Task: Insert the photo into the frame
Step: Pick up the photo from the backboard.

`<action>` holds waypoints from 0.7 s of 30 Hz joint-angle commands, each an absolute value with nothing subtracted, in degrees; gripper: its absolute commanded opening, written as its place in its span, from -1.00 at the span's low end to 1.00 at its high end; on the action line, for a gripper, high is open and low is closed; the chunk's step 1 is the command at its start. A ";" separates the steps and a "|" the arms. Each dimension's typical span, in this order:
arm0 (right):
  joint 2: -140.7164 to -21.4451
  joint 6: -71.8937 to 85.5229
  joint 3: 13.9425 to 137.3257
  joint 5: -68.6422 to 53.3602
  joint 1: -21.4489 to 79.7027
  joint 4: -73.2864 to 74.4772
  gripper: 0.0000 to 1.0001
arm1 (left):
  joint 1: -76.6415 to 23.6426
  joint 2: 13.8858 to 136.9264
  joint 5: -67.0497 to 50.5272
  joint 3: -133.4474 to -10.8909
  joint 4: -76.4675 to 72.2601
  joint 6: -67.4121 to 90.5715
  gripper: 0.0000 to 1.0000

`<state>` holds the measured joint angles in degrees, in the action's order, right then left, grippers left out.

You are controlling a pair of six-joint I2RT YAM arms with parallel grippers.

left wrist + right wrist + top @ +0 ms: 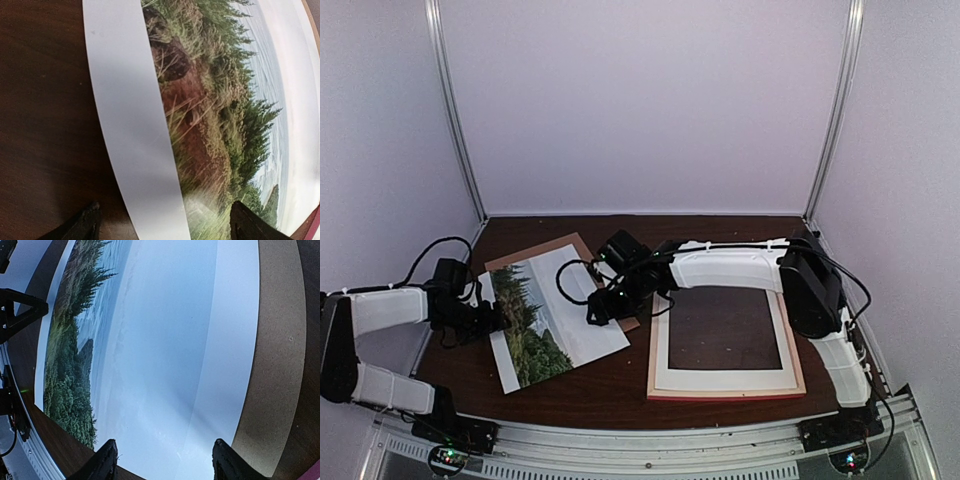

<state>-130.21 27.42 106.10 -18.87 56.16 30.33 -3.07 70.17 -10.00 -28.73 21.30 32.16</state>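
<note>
The dark brown tabletop (600,385) fills the lower half of the top view. At right of centre the frame (725,382) lies flat with its pale back up. A thin pink line shows along its lower edge, and bare tabletop shows through its opening. Its sides run about square to the picture's edges.

Left of centre, the brown backing board (545,248) lies tilted. The photo (555,310) rests print-up, partly on the board and partly on the tabletop, well apart from the frame and not in it. The photo's long axis runs roughly from the top of the view to the bottom, leaning toward the lower right. Its trees lie along the left side and its pale sky points right, toward the frame.

The left fingers (492,318) are at the photo's left edge. In the left wrist view they stand wide apart with nothing between them, one tip (85,225) over bare wood and the other over the print, with the white margin (130,125) between.

The right fingers (595,310) are over the photo's right side. They are also spread and hold nothing, with the tips (102,462) above sky and margin beside the board's brown strip.
</note>
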 commanded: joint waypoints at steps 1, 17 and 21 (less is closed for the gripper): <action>-132.57 26.24 108.61 -15.29 55.66 33.31 0.28 | -4.22 72.83 -11.28 -28.81 21.33 32.50 0.78; -135.02 26.07 107.84 -15.52 54.84 32.69 0.25 | -5.72 70.34 -11.15 -24.74 21.73 35.99 0.65; -134.57 27.25 106.48 -17.46 54.89 31.15 0.23 | -5.73 70.48 -14.34 -23.96 21.66 37.21 0.55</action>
<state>-134.32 25.98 108.36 -15.66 55.18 31.81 -5.06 69.65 -9.32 -26.96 17.74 34.50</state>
